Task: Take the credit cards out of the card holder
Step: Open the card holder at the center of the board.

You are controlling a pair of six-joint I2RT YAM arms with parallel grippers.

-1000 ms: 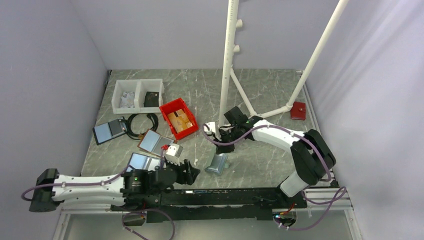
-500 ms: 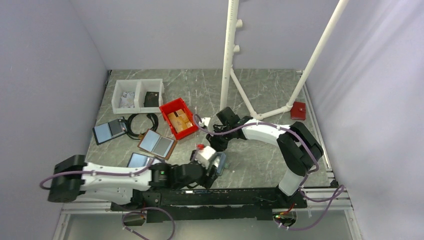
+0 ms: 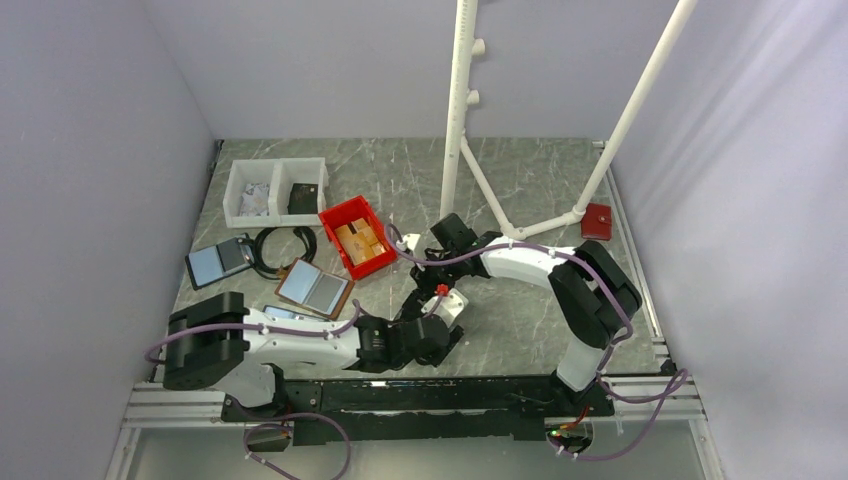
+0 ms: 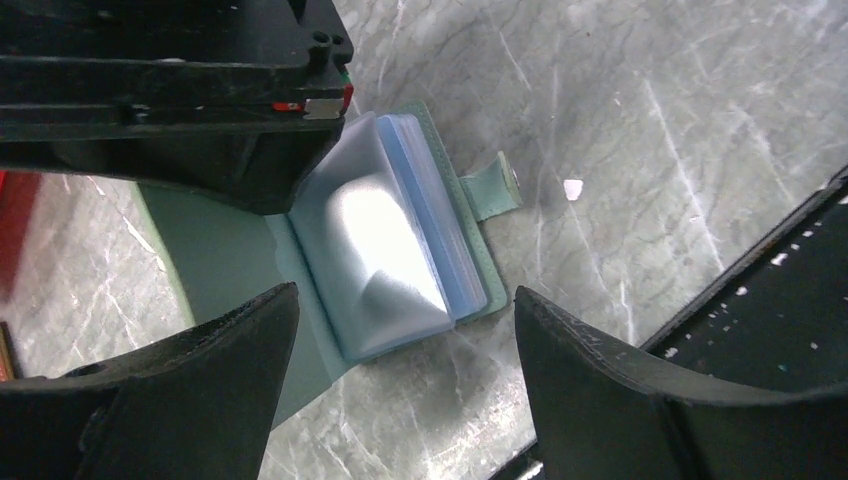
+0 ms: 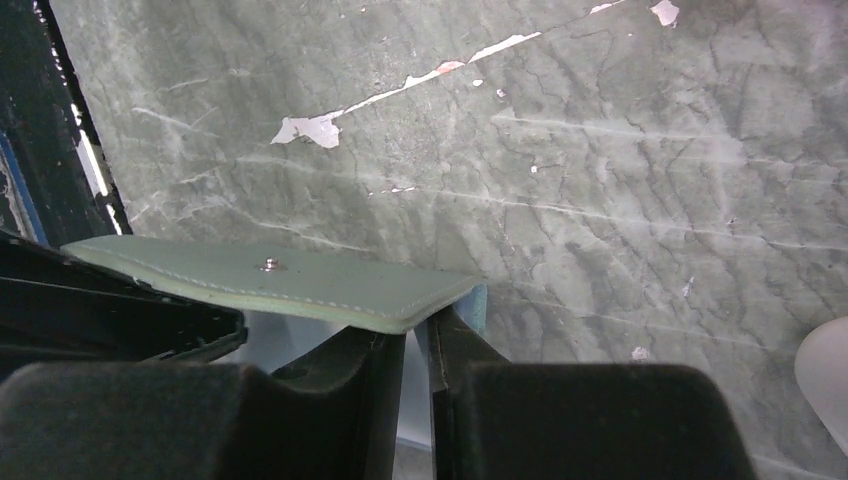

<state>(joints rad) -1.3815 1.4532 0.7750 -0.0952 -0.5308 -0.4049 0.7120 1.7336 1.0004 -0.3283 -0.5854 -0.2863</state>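
Observation:
The card holder lies open on the marble table, teal-edged, with a stack of pale blue clear pockets and a small tab on its right. No orange card shows; glare covers the top pocket. My left gripper is open and hovers just over the holder, one finger on each side. My right gripper is shut on the edge of the holder's teal cover and holds that flap lifted. In the top view both grippers meet mid-table, left and right, and hide the holder.
A red bin, a white two-part tray, a black cable coil, a brown-edged folder and a dark folder sit to the left. A white pole frame and a red block stand behind.
My left arm has swung right and its open gripper has come over the card holder. My right gripper has shifted slightly left at the holder, which earlier stood uncovered.

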